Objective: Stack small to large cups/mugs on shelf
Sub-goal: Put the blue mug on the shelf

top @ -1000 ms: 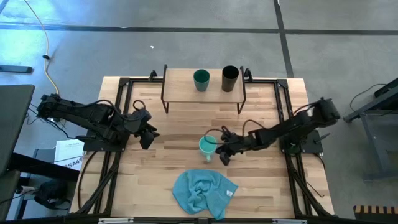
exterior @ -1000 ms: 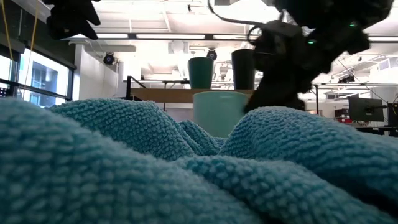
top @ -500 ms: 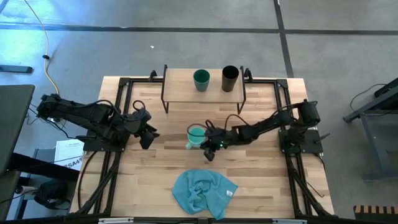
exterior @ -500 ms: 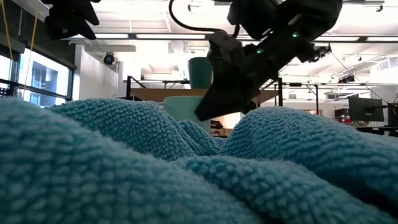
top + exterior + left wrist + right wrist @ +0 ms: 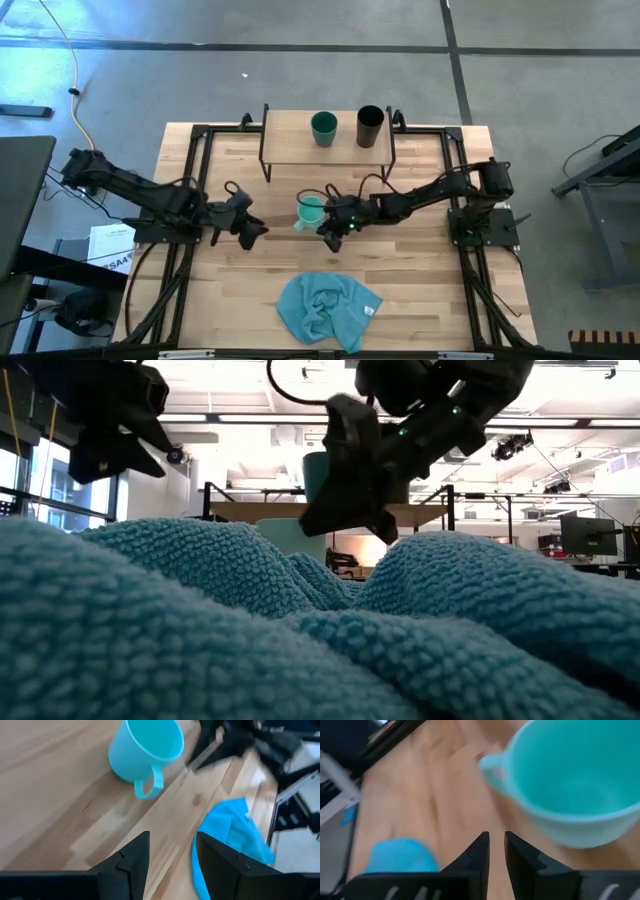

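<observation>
The light turquoise mug point(image 5: 311, 211) stands upright on the tabletop in front of the shelf point(image 5: 290, 150); it also shows in the left wrist view point(image 5: 145, 750) and the right wrist view point(image 5: 565, 795). The dark teal cup point(image 5: 323, 128) and the tall black cup point(image 5: 370, 126) stand side by side on the shelf. My right gripper point(image 5: 333, 228) point(image 5: 496, 840) is shut, close beside the mug's right, near side. My left gripper point(image 5: 252, 230) point(image 5: 172, 840) is open and empty, left of the mug, pointing at its handle point(image 5: 149, 786). My right gripper has its shut fingers point(image 5: 480, 845) low beside the mug's wall point(image 5: 560, 832), coming slanted down from the table's right. I cannot tell whether they touch the mug. The mug stands on its base on the table.
A crumpled blue cloth point(image 5: 328, 308) lies near the table's front edge and fills the low view's foreground point(image 5: 300, 640). Black frame rails point(image 5: 195, 180) run along both sides of the table. Bare wood lies between the mug and the cloth.
My right gripper has gone toward the table's left and a little toward the far edge, and the mug has slid ahead of it along the table, staying upright. My left gripper has reached toward the table's right and near edge, toward the mug.
</observation>
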{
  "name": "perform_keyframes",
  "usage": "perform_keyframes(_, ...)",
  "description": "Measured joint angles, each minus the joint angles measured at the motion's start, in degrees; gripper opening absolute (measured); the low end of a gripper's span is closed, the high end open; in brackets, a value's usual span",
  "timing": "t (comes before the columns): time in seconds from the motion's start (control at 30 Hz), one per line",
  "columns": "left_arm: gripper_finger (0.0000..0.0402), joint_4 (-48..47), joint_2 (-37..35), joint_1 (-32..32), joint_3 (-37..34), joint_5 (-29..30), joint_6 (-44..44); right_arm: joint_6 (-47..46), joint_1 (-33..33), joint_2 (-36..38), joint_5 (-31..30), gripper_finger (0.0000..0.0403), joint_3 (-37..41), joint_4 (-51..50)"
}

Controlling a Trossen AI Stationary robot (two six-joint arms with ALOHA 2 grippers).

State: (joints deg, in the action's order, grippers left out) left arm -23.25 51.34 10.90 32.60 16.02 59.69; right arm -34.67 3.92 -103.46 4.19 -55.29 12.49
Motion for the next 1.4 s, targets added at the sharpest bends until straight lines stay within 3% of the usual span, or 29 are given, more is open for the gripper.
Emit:
perform_keyframes(0.23, 0.0150, 4.52, 1.15, -0.04, 0.11, 4.92, -3.65, -2.41, 4.63, 1.88, 6.04, 0.0050, 0.07, 0.33)
perform_keyframes(0.6, 0.0150, 10.29, 5.85, -0.44, 0.15, 13.65, -16.65, 4.80, 9.29, 13.41, 1.69, 0.0050, 0.11, 0.27)
perform_keyframes(1.03, 0.0150, 13.64, 15.35, -11.51, 1.73, 1.40, -9.98, 6.68, 13.11, 25.98, -6.10, 0.0050, 0.11, -2.04)
perform_keyframes(1.23, 0.0149, 12.07, 19.50, -17.06, 7.61, -4.04, -10.60, 7.52, 15.30, 29.39, -8.77, 0.0050, 0.11, -3.60)
perform_keyframes(1.4, 0.0149, 4.14, 24.29, -19.91, 14.45, -5.23, -12.82, 8.17, 17.38, 31.17, -11.42, 0.0050, 0.11, -4.23)
